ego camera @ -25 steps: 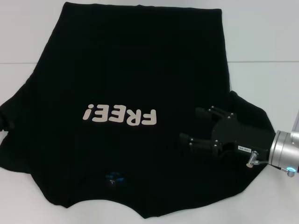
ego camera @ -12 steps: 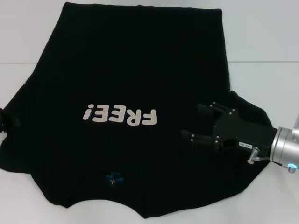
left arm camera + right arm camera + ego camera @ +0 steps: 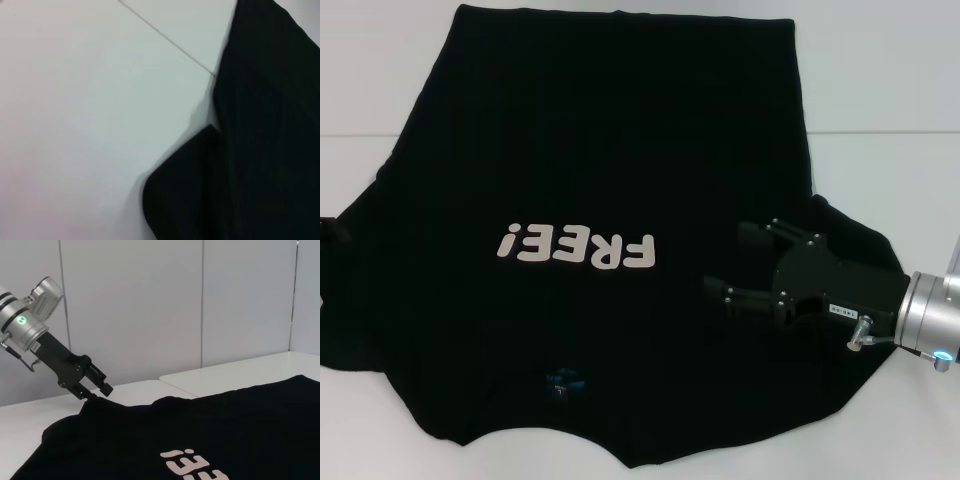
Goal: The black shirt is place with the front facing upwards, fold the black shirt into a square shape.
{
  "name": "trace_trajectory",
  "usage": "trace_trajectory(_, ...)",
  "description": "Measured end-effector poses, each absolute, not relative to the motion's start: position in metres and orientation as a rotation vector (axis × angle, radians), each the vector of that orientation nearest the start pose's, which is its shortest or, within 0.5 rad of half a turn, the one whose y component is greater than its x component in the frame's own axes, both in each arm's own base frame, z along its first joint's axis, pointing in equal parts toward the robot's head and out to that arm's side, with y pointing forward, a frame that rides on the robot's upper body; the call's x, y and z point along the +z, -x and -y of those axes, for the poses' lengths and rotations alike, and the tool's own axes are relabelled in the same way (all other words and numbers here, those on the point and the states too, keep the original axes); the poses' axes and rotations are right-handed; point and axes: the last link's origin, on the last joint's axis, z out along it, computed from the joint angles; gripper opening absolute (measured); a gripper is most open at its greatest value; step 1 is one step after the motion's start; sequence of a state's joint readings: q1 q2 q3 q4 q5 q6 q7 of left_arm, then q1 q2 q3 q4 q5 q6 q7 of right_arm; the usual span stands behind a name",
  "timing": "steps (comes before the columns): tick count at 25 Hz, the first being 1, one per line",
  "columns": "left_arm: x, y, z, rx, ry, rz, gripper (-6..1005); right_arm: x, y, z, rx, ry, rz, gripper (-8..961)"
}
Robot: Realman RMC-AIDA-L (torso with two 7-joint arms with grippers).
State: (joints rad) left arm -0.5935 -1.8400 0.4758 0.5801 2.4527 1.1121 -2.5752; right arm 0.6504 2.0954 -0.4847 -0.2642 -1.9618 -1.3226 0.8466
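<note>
Our left gripper (image 3: 95, 390) touches the left sleeve of the black shirt (image 3: 610, 180), which lies front up across the table (image 3: 880, 70); the gripper is about half open. Our right gripper (image 3: 735, 262) hovers wide over the right sleeve (near the table's right edge). We should pinch both sleeves evenly.

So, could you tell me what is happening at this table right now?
A two-armed robot is starting to fold the black shirt, which lies flat and unfolded, front up, on the white table. The right gripper hovers open over the shirt's right-hand sleeve area. The left gripper is at the opposite sleeve edge; no fold is made yet.
</note>
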Motion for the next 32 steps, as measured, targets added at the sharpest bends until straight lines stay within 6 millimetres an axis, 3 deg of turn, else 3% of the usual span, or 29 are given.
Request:
trace_trajectory(6, 0.116, 0.38, -0.378, -0.388, 1.572, 1.873, 604, -0.056, -0.257, -0.346, 0.744, 2.551, -0.363, 944)
trace_trajectory(11, 0.111, 0.378, -0.38, -0.344, 1.611, 1.86, 590, -0.056, -0.259, -0.343, 0.749, 2.551, -0.375, 944)
trace_trajectory(18, 0.104, 0.377, -0.381, -0.251, 1.644, 1.841, 424, -0.056, -0.258, -0.34, 0.769, 2.557, -0.378, 944)
trace_trajectory(28, 0.105, 0.377, -0.383, -0.252, 1.634, 1.813, 218, -0.058, -0.259, -0.335, 0.794, 2.564, -0.39, 944)
trace_trajectory(32, 0.112, 0.379, -0.387, -0.263, 1.614, 1.789, 72, -0.059, -0.259, -0.334, 0.802, 2.558, -0.403, 944)
